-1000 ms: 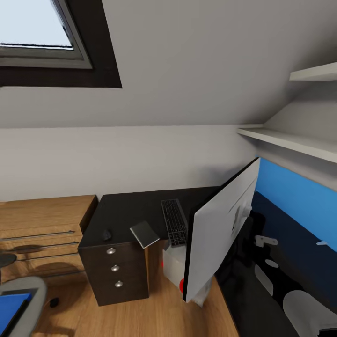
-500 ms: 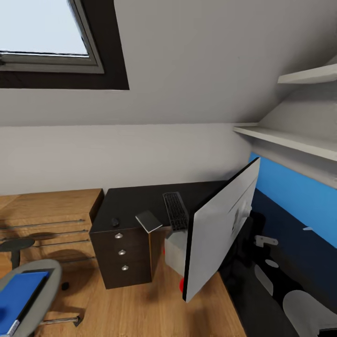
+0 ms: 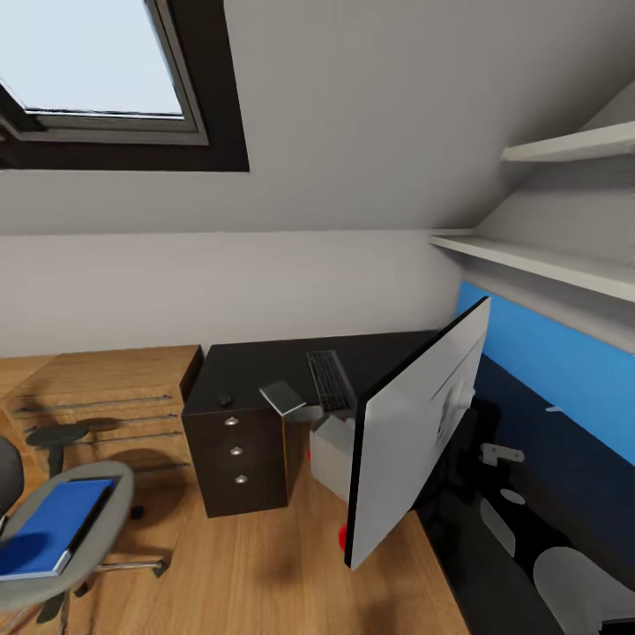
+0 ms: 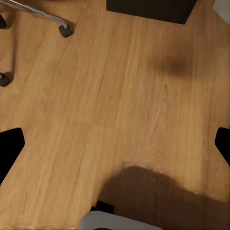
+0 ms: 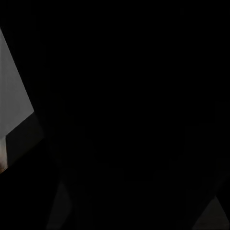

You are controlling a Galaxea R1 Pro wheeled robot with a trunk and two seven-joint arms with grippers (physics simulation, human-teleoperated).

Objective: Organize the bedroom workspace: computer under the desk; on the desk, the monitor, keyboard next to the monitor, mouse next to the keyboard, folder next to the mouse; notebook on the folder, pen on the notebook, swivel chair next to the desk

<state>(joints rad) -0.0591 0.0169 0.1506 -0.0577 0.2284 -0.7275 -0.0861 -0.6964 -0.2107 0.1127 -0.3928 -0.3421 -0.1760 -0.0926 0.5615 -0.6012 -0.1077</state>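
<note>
**A:** Head view, and here's the score. The keyboard [image 3: 331, 381] lies flat on the black counter [image 3: 256, 370], far side. The mouse [image 3: 226, 399] sits to its left, near the counter's front edge. Between them is the notebook [image 3: 282, 397], one corner hanging over that edge.

**B:** And the computer?

**A:** The computer [image 3: 333, 454] is tucked under the counter, right of the drawers [image 3: 240, 454]. I'd call that one done. The monitor [image 3: 414, 441] is the worry. It's big, near and right, tilted steeply, and its low corner seems to be over the floor [image 3: 265, 573]. I can't tell whether its stand is on the counter.

**B:** What's left, then?

**A:** Plenty, I'd say. The folder [image 3: 57, 525] lies on the chair [image 3: 106, 494], near left and well apart from the counter. Folder to counter, notebook on it, pen on top, chair rolled in. The pen I can't pick out.

**B:** Claws?

**A:** The left claw [image 4: 115, 148] has its fingers wide apart with nothing between them, and it's looking down at bare boards and a caster [image 4: 64, 31]. The right wrist view is too dark, so I can't tell about the right claw.

**B:** The room?

**A:** Sloped ceiling with a skylight [image 3: 97, 62], a wood dresser [image 3: 97, 388] on the far left, white shelves [image 3: 547, 265] over a blue panel [image 3: 547, 353] on the right.
</note>
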